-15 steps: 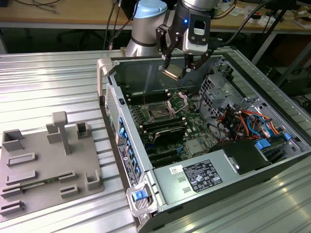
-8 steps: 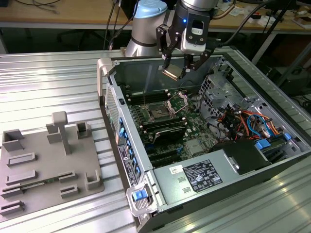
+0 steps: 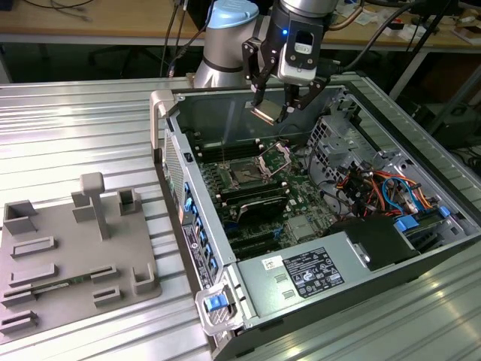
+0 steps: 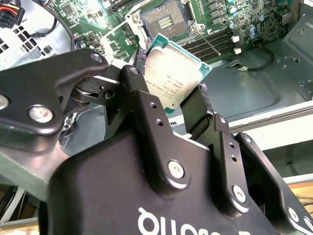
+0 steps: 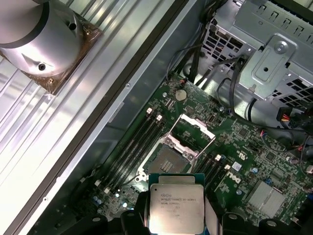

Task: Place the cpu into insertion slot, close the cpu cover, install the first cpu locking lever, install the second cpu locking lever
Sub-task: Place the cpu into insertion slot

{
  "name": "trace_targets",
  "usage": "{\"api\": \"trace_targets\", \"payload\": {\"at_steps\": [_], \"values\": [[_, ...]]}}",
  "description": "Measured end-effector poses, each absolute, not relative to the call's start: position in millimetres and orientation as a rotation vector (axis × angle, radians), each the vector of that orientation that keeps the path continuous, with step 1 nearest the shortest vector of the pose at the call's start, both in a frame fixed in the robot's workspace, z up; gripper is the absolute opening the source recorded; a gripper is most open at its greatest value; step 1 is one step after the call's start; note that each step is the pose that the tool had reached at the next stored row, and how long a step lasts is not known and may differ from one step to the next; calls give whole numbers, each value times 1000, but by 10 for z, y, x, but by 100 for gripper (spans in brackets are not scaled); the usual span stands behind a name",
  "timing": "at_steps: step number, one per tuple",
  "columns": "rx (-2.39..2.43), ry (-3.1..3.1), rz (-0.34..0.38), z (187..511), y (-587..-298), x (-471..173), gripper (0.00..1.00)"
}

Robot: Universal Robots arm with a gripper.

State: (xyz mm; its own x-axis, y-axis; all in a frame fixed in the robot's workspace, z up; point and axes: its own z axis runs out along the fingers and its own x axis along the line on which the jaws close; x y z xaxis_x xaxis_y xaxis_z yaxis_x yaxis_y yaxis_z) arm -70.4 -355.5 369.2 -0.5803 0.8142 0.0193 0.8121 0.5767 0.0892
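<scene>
The cpu [image 3: 264,113], a small flat square chip w/ a silver-grey metal top, hangs in the black two-finger gripper [image 3: 272,111] in the exterior view, over the open grey computer case [image 3: 218,113] and clear of the green motherboard [image 3: 301,195]. Below, the insertion slot [image 3: 244,174], a small dark square socket w/ a silver rim, lies bare because the cpu cover [image 3: 274,159], a thin silver frame plate, stands tilted up on its hinge just beside it. In the second wrist view we see the fingers [image 4: 142,93] clamped on opposite edges of the cpu [image 4: 171,73], leaving top and underside untouched, probably to spare the contacts. In the first wrist view the cpu [image 5: 175,213] sits level between the fingers, near the slot [image 5: 168,161] but apart from it, so we judge it not yet seated.
</scene>
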Motion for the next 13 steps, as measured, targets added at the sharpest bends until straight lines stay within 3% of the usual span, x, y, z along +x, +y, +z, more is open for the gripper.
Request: {"api": "trace_targets", "payload": {"at_steps": [13], "values": [[1442,2760,137,3692,-3555,-705,55]]}}
